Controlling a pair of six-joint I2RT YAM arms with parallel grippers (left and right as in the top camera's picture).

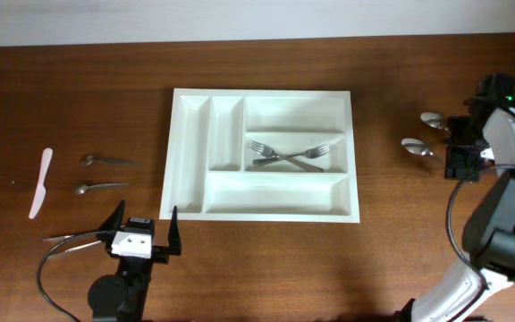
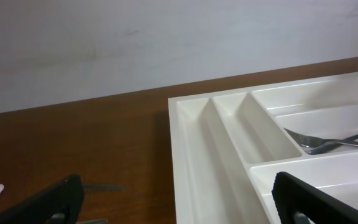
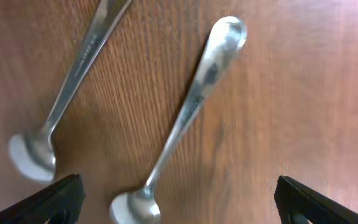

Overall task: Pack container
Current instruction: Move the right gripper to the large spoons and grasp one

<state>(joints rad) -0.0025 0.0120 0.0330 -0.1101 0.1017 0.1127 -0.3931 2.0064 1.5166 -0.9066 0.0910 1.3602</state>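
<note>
The container (image 1: 257,92) is a large white cutlery tray at the table's middle. Two forks (image 1: 293,156) lie crossed in its middle long compartment. My left gripper (image 1: 143,219) is open and empty, high at the tray's front left corner. In the left wrist view the gripper (image 2: 179,193) faces the tray's rim (image 2: 191,162), and the forks (image 2: 328,142) show at the right. My right gripper (image 1: 450,148) is open at the far right, over two spoons (image 1: 417,147) lying on the wood. In the right wrist view the gripper (image 3: 179,186) spans one spoon's bowl (image 3: 135,208).
Two small spoons (image 1: 105,161) and a pale pink plastic knife (image 1: 40,183) lie on the table's left side. Thin metal cutlery (image 1: 70,238) lies just left of my left gripper. A second spoon (image 3: 61,106) lies left of the one between my right fingers.
</note>
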